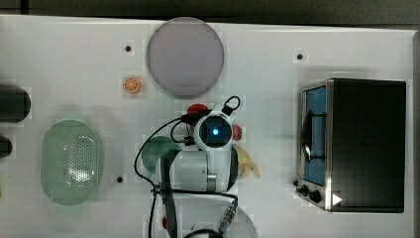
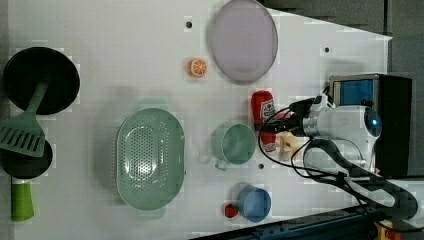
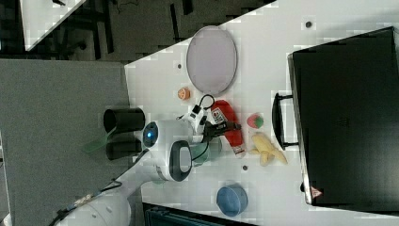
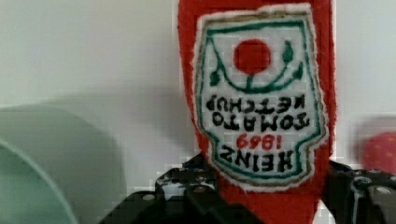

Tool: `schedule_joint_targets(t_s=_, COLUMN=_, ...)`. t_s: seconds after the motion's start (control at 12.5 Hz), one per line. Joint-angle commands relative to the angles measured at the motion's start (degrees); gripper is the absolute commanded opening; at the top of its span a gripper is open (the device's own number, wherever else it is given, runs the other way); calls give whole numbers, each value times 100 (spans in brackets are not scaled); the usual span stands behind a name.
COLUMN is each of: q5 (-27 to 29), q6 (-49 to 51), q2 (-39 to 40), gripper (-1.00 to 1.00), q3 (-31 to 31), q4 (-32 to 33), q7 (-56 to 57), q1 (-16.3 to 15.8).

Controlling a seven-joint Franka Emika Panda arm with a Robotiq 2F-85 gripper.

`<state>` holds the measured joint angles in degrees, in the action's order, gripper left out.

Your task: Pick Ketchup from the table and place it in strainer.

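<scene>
The Ketchup (image 2: 263, 106) is a small red bottle with a white label, lying on its side on the white table between the grey-lilac plate and the green cup. My gripper (image 2: 270, 131) is down over its lower half. In the wrist view the Ketchup (image 4: 257, 93) runs between the black fingers (image 4: 187, 189), which press against both of its sides. From the right view the Ketchup (image 3: 229, 123) sticks out past both sides of the gripper (image 3: 230, 128). The pale mint-green strainer (image 2: 125, 150) sits well off towards the left view's left, with nothing in it (image 1: 49, 148).
A green cup (image 2: 232, 145) stands right beside the bottle, a banana (image 2: 287, 145) and a strawberry (image 3: 255, 121) on its other side. The plate (image 1: 184, 57), orange slice (image 1: 131, 85), blue bowl (image 2: 254, 203) and toaster oven (image 1: 366, 144) ring the area. Black pans (image 2: 40, 80) lie beyond the strainer.
</scene>
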<state>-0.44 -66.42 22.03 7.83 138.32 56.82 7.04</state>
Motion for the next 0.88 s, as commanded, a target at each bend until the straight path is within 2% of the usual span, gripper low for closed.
schedule_joint_targets(t_s=0.08, q5=-7, q6=512, q2=-948, gripper=21, q3=16, q4=-87, q7=141, q1=11)
schedule_joint_targets(t_s=0.4, q5=-1, q6=1949, q2=-2203, gripper=21, q3=241, q4=-254, q7=-65, q1=-14)
schedule_joint_targets(t_s=0.64, q5=4, q6=3108, q2=-2883, gripper=21, q3=663, q4=-479, q7=-829, q1=-82)
schedule_joint_targets(t_s=0.88, q5=38, q6=3460, q2=-3204, gripper=21, q3=1274, q4=-675, q7=-1602, q1=-174)
